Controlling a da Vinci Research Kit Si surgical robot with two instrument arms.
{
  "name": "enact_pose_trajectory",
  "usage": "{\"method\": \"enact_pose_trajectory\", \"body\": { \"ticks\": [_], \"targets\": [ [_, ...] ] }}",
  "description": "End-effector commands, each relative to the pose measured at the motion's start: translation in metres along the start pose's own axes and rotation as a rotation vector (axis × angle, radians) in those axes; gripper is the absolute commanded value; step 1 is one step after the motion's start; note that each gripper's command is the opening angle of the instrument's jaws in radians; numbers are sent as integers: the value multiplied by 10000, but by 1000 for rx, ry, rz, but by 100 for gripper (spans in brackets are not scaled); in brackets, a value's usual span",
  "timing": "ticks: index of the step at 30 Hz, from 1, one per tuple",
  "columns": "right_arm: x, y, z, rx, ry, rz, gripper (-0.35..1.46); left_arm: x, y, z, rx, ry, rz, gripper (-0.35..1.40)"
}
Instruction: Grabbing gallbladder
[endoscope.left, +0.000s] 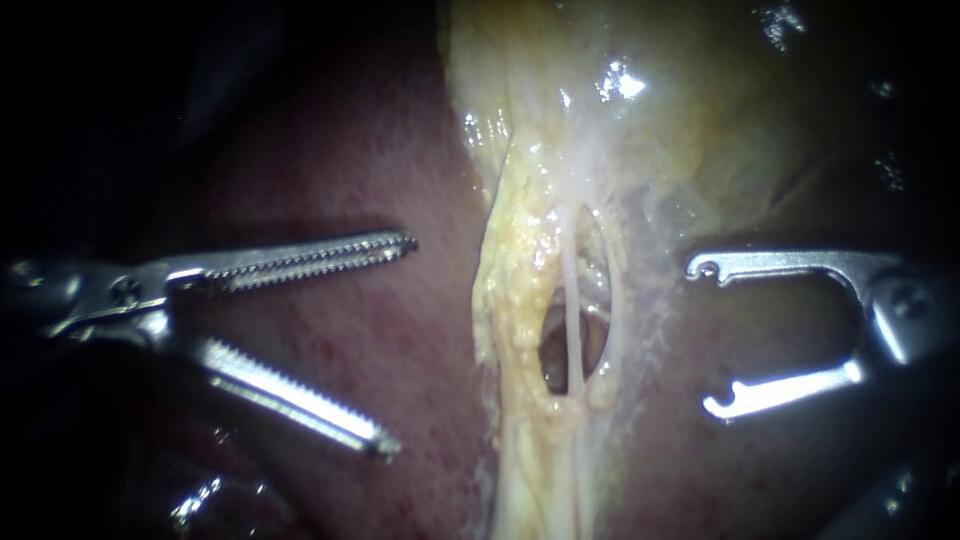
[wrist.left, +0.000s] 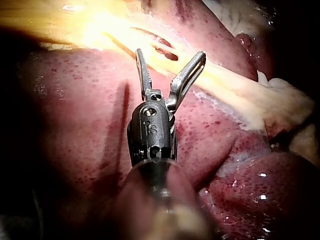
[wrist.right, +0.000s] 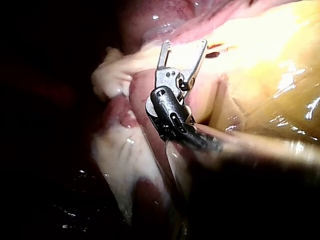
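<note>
Endoscope view: serrated steel left instrument (endoscope.left: 400, 343), hook-tipped right instrument (endoscope.left: 703, 336), jaws agape, empty; take broad, gentle bite of glistening yellow gallbladder (endoscope.left: 700, 125).

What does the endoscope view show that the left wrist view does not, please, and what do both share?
Endoscope only: the right instrument, open, beyond the yellow tissue band. Left wrist only: a glossy rounded liver lobe beside the shaft. Both: the left instrument, open and empty, pointing at that band's window.
</note>
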Motion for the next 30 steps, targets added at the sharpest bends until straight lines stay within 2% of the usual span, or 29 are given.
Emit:
{"method": "enact_pose_trajectory", "body": {
  "ticks": [1, 5, 8, 11, 16, 18, 23, 30],
  "targets": [
    [0, 0, 0, 0, 0, 0, 60, -1, 0, 0, 0, 0, -1, 96],
    [0, -1, 0, 1, 0, 0, 60, -4, -1, -4, 3, -1, -2, 99],
    [0, -1, 0, 1, 0, 0, 60, -9, -1, -9, -17, 0, 1, 101],
    [0, -1, 0, 1, 0, 0, 60, -13, -1, -12, -53, 2, -43, 101],
    [0, -1, 0, 0, 0, 6, 60, -15, 0, -10, -102, 37, -136, 96],
    [0, -1, 0, 0, 0, 6, 60, -16, 2, -8, -117, 60, -157, 94],
    [0, -1, 0, 0, -1, 17, 60, -18, 6, 6, -131, 121, -239, 89],
    [0, -1, -1, 0, -1, 17, 60, -17, 11, 25, -151, 165, -336, 79]
  ]
}}
